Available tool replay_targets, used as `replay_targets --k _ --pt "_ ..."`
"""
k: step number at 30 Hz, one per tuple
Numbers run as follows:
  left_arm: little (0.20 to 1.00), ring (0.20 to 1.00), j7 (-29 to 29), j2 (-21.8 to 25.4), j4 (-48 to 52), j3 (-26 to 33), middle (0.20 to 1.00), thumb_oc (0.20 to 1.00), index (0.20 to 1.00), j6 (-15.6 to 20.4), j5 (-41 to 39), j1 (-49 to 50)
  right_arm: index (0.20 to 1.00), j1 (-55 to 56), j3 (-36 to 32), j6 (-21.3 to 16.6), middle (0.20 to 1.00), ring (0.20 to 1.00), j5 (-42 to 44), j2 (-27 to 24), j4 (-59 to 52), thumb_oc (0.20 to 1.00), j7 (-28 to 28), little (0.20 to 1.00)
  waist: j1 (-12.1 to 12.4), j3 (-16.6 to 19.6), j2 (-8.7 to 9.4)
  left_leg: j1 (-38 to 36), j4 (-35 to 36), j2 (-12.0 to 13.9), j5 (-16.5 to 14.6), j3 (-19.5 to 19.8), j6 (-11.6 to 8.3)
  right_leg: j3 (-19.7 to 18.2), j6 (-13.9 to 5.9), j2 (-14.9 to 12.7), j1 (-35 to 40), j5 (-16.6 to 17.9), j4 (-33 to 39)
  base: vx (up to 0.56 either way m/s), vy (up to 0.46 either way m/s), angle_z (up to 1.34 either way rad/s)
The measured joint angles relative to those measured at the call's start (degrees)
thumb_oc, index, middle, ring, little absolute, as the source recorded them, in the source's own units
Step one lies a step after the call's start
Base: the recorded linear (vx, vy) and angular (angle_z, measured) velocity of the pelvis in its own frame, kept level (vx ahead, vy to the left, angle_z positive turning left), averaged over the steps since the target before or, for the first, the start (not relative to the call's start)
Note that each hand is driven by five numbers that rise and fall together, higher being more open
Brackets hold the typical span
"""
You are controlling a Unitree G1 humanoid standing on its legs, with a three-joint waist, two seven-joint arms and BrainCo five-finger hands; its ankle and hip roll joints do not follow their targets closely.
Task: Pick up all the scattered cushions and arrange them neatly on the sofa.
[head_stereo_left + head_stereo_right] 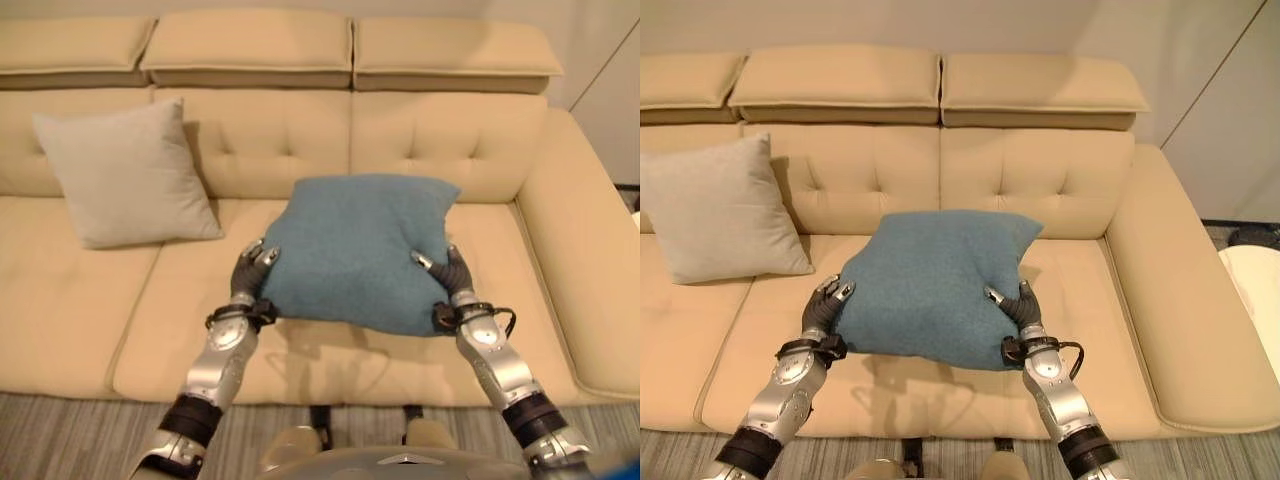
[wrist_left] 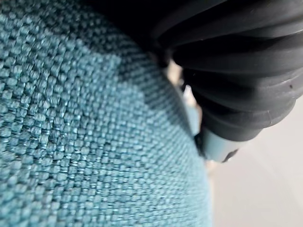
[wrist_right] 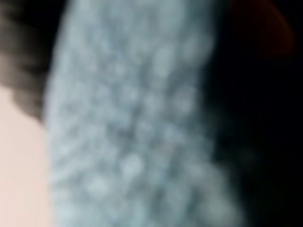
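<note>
We had our left hand [image 1: 250,272] curled against the left edge of a square teal woven-fabric cushion [image 1: 355,250], fingers wrapped over its top face, and our right hand [image 1: 447,272] clasped the right edge the same way, so the cushion was gripped between the two. In the left wrist view the coarse teal weave pressed right up against the dark ribbed cover. The cushion hung tilted above the seat of a long cream-coloured tufted leather sofa [image 1: 560,250], its far edge near the backrest and its near edge lifted over the middle-right seat; whether the far edge touched the backrest we could not tell.

Further left, a square pale grey fabric cushion [image 1: 125,172] leaned upright against the backrest, near the teal one but apart from it.

We judged the task well along: the grey cushion looked placed, and the teal one was over the sofa but not yet set down. What was left, as far as we could see, was to stand it against the backrest beside the grey one and let go.

The far left end of the sofa was cut off, and the striped grey floor [image 1: 80,430] showed as a narrow strip, so we could not say whether more cushions lay scattered. The undersides of both hands were hidden by the cushion.
</note>
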State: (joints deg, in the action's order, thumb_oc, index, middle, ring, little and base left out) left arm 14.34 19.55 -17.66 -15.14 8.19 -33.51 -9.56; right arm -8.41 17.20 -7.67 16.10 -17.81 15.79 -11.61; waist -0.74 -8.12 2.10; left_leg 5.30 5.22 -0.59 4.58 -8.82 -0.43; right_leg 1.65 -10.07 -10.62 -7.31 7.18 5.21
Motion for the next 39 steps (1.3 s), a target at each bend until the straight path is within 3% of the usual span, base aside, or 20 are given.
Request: replay_targets --k 4,12,18,23,29,34,36,37,39 --pt "0.200 0.200 4.2 -1.0 -5.7 -2.5 0.200 0.200 0.200 0.9 1.2 -10.5 0.200 -12.2 1.2 0.0 0.200 0.200 0.0 -3.8 6.3 0.200 -1.6 0.200 -0.2 -2.4 -1.61 8.7 -0.2 1.8 3.7 1.6 -0.28 2.2 2.06 1.9 -7.6 2.0 0.0 -0.17 -0.015 0.23" --pt "0.200 0.200 9.9 1.4 -10.0 -5.3 0.200 0.200 0.200 1.0 1.6 -25.6 0.200 -27.2 3.5 0.8 0.200 0.200 0.0 -8.2 12.1 0.200 -5.7 0.200 -0.2 -5.7 -3.28 16.8 -0.4 3.6 5.6 4.1 -1.39 4.1 3.91 3.8 -14.6 3.3 0.0 -0.03 -0.026 0.09" --pt "0.200 0.200 14.8 3.4 -10.1 -4.8 0.200 0.200 0.200 2.8 5.1 -38.4 0.200 -36.7 1.8 0.7 0.200 0.200 -2.9 -9.4 10.4 0.200 -11.3 0.200 0.0 -5.9 -3.62 21.0 -0.3 3.6 6.1 5.4 -1.78 5.0 4.08 3.9 -18.2 3.3 -0.1 0.03 0.005 0.10" --pt "0.200 0.200 17.6 3.8 -5.7 -2.7 0.200 0.200 0.200 4.6 6.1 -40.6 0.200 -38.2 0.2 -0.2 0.200 0.200 -6.4 -9.7 4.9 0.200 -14.3 0.200 0.1 -5.9 -3.62 21.1 -0.3 3.4 6.1 6.3 -1.78 5.0 3.93 3.6 -17.8 3.1 -0.1 0.04 0.021 0.09" --pt "0.200 0.200 21.1 4.7 -7.5 -2.9 0.200 0.200 0.200 5.8 8.4 -48.1 0.200 -46.2 1.6 -0.5 0.200 0.200 -10.2 -9.7 8.2 0.200 -18.2 0.200 0.2 -5.9 -3.62 21.4 -0.4 3.2 6.1 6.8 -1.79 5.1 3.51 3.4 -17.6 2.8 -0.1 0.01 0.008 0.07" --pt "0.200 0.200 23.3 4.9 -17.9 -5.4 0.200 0.200 0.200 6.9 8.3 -59.4 0.200 -58.7 5.3 -0.7 0.200 0.200 -12.5 -9.9 18.4 0.200 -22.5 0.200 0.0 -5.8 -3.62 26.1 -1.3 3.3 6.8 8.4 -2.40 5.4 3.48 3.6 -21.3 2.6 -0.4 -0.02 -0.032 0.10" --pt "0.200 0.200 24.0 4.5 -33.9 -10.5 0.200 0.200 0.200 7.8 7.5 -68.8 0.200 -69.5 11.6 -1.4 0.200 0.200 -12.2 -7.5 34.9 0.200 -24.2 0.200 -0.1 -5.6 -3.62 30.3 -1.4 3.5 7.9 9.6 -3.10 5.6 3.77 3.8 -25.7 2.9 -1.7 -0.03 -0.046 0.07" --pt "0.200 0.200 23.7 5.1 -40.4 -13.2 0.200 0.200 0.200 5.9 7.0 -74.7 0.200 -75.7 15.1 -1.3 0.200 0.200 -10.8 -7.2 42.1 0.200 -23.7 0.200 0.0 -5.6 -3.63 33.8 -1.4 3.6 8.8 9.6 -3.04 5.6 3.96 3.9 -29.3 3.5 -1.9 -0.02 -0.034 0.05" --pt "0.200 0.200 21.6 5.2 -45.3 -16.9 0.200 0.200 0.200 5.6 4.6 -80.0 0.200 -79.2 19.9 -1.3 0.200 0.200 -7.9 -7.0 46.9 0.200 -22.3 0.200 0.2 -5.6 -3.66 38.1 -1.4 3.6 10.0 10.1 -3.12 6.0 3.71 4.0 -33.5 4.0 -2.0 0.00 -0.019 0.06"
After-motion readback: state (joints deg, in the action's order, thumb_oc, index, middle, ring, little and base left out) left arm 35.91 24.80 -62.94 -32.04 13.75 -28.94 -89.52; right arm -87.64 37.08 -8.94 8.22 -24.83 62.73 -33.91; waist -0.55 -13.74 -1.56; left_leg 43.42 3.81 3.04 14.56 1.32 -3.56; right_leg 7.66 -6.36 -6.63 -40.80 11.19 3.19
